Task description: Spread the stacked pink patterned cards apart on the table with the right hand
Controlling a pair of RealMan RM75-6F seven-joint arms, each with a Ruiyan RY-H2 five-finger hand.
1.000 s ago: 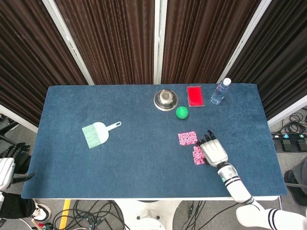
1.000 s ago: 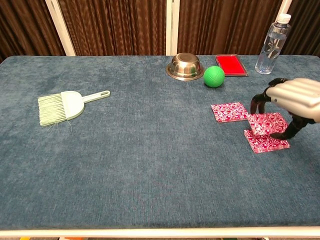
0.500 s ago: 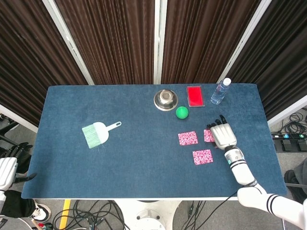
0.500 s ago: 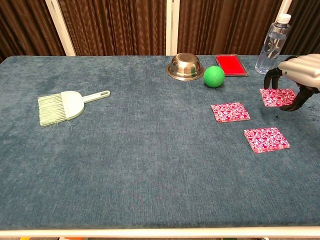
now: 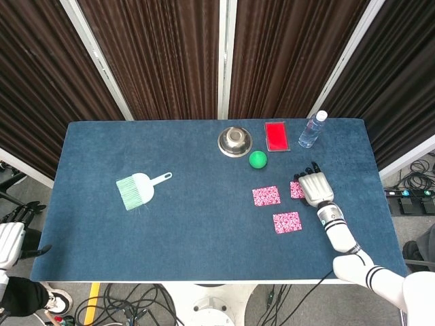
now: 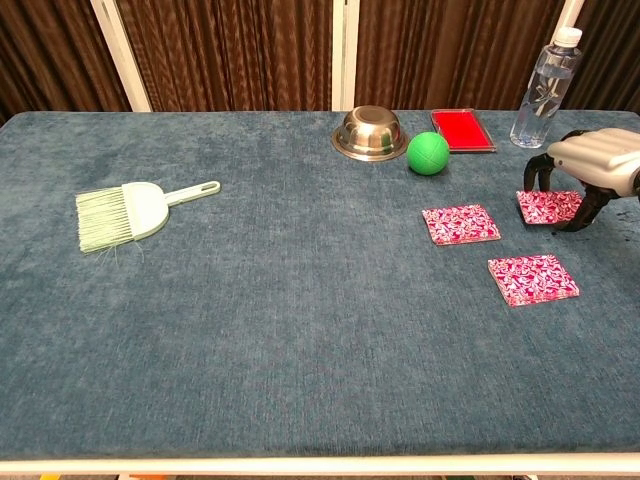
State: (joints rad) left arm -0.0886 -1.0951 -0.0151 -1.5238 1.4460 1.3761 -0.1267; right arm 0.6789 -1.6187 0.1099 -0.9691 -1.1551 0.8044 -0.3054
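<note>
**Third card being placed**

Two cards (image 6: pixel 460 223) (image 6: pixel 533 278) lie apart on the table (image 6: pixel 250 300). The third card (image 6: pixel 545 206) is pinched by the right hand's (image 6: pixel 590 172) curled fingers, low near the right edge. Release is needed next, then withdrawal.

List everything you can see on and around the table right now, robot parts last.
Cards: three, pink patterned, lying apart at right; the farthest-right one is under the right hand.
Ball: one, green, behind the cards.
Bowl: one, metal, far middle, left of the ball.
Red card: one, flat at the far edge, right of the bowl.
Bottle: one, clear with white cap, upright at far right.
Brush: one, pale green, at left.
Table: one, blue cloth.
Curtains: dark brown, behind.
Right hand: fingers curled down around the card's edges.
Left hand: off the table's left corner, holding nothing.
</note>
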